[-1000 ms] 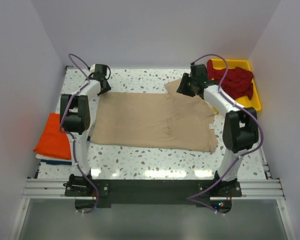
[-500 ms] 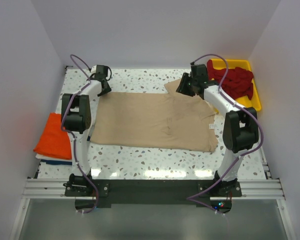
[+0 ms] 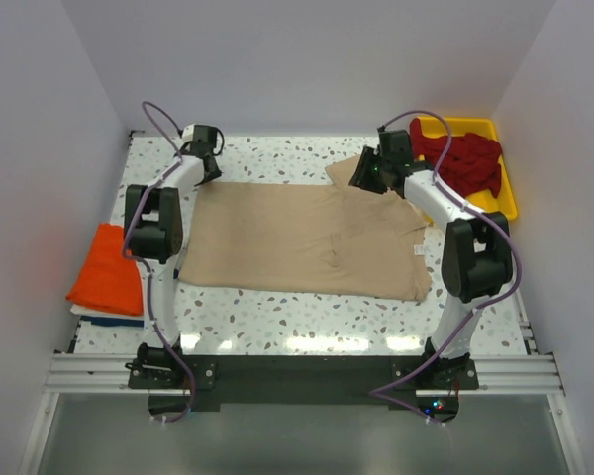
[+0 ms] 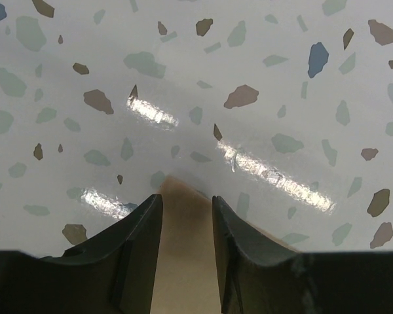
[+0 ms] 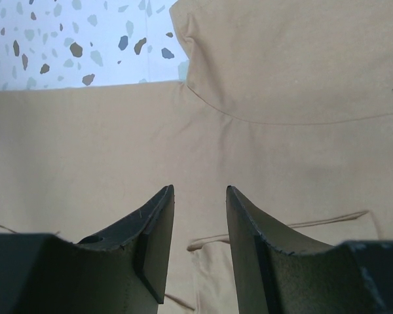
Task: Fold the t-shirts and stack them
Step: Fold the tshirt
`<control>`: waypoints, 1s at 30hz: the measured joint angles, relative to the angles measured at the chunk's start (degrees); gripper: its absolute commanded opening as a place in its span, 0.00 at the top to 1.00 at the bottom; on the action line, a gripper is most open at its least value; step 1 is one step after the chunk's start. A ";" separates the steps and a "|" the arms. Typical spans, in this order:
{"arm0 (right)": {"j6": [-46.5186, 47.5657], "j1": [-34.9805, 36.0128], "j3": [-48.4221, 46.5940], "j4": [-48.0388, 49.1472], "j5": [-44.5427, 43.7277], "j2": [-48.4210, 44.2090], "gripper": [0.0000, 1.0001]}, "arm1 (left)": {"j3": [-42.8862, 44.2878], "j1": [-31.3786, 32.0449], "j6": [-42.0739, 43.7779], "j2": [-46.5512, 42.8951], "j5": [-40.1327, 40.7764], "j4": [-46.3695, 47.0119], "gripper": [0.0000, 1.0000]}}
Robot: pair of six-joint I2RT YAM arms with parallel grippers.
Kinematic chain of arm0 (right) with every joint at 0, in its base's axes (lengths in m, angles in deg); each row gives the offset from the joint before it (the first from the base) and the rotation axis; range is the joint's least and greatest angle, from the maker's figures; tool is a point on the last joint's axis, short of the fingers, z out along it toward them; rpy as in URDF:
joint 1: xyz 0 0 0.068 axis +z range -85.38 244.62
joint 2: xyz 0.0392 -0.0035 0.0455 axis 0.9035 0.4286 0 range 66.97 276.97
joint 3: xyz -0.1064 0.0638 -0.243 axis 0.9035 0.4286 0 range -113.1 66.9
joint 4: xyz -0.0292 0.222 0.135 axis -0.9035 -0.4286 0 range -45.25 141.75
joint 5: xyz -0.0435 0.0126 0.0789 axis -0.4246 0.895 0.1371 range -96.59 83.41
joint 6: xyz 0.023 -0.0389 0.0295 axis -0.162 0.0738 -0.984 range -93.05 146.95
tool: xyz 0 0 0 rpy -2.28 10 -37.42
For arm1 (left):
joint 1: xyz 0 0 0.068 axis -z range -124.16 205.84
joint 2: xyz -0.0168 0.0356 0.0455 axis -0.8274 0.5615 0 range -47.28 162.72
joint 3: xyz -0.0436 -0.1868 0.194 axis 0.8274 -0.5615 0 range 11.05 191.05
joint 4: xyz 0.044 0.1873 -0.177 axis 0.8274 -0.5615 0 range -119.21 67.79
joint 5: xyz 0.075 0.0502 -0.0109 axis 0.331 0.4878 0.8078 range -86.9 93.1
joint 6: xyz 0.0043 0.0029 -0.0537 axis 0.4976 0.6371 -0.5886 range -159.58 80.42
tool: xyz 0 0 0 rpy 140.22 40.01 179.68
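Beige t-shirt [image 3: 297, 242], flat, lightly creased

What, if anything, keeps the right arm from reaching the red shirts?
Probably nothing. The right hand is open over the tan shirt's far sleeve, and the red shirts lie uncovered in the tray just to its right, nothing between.

The left gripper [image 4: 187, 204] is barely moving near the table's far edge, its elbow is staying beside the orange t-shirt [image 3: 107, 267], and the right gripper [image 5: 198, 196] is shifting only slightly over the beige t-shirt [image 3: 297, 237].
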 measured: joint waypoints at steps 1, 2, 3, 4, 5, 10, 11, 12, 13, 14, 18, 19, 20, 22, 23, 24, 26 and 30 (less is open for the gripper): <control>0.00 0.00 0.07 0.00 0.00 0.00 0.59 | 0.00 0.09 0.00 0.17 0.07 -0.02 0.59; 0.00 0.00 0.13 0.02 0.02 0.00 0.59 | 0.00 0.13 0.02 0.44 0.11 -0.02 0.60; 0.02 -0.04 0.15 0.00 0.04 0.00 0.59 | 0.04 0.20 0.02 0.72 0.22 -0.02 0.60; 0.02 -0.09 0.15 0.04 0.09 0.00 0.59 | 0.04 0.24 0.04 1.01 0.24 -0.04 0.60; 0.02 -0.15 0.15 0.02 0.11 0.00 0.59 | 0.04 0.31 0.04 1.38 0.35 -0.11 0.60; 0.00 -0.48 0.15 0.04 0.22 0.00 0.59 | 0.20 0.44 0.37 1.79 1.29 -0.11 0.69; 0.02 -0.57 0.15 0.02 0.24 0.00 0.59 | 0.22 0.44 0.48 1.81 1.36 -0.15 0.75; 0.00 -0.61 0.15 0.04 0.24 0.00 0.58 | 0.22 0.46 0.55 1.81 1.49 -0.24 0.76; 0.02 -0.66 0.15 0.02 0.24 0.00 0.58 | 0.22 0.46 0.85 1.81 1.53 -0.33 0.79; 0.00 -0.70 0.15 0.02 0.24 0.00 0.58 | 0.31 0.46 0.94 1.81 1.57 -0.50 0.82; 0.24 -1.11 0.11 0.00 0.24 0.07 0.58 | 0.33 0.46 1.05 1.81 1.66 -0.76 0.92; 0.31 -1.31 0.02 -0.02 0.22 0.17 0.58 | 0.33 0.46 1.01 1.81 1.66 -0.76 0.94; 0.52 -1.57 -0.37 -0.09 0.20 0.55 0.58 | 0.31 0.46 1.01 1.81 1.66 -0.74 0.96; 1.03 -2.34 -2.19 -0.11 0.02 2.27 0.57 | 0.28 0.46 1.03 1.79 1.62 -0.66 0.97; 1.33 -2.75 -3.63 -0.33 -0.22 3.56 0.57 | 0.17 0.46 1.03 1.77 1.57 -0.55 0.98; 1.60 -3.13 -4.92 -0.33 -0.42 4.76 0.57 | -0.15 0.46 1.05 1.64 1.53 -0.20 0.98; 2.23 -4.04 -8.41 -0.66 -1.49 8.41 0.57 | -0.87 0.46 1.05 1.27 1.42 0.46 0.99; 3.45 -5.66 -15.19 -2.45 -4.33 15.93 0.57 | -2.75 0.46 1.09 0.33 1.05 1.95 0.99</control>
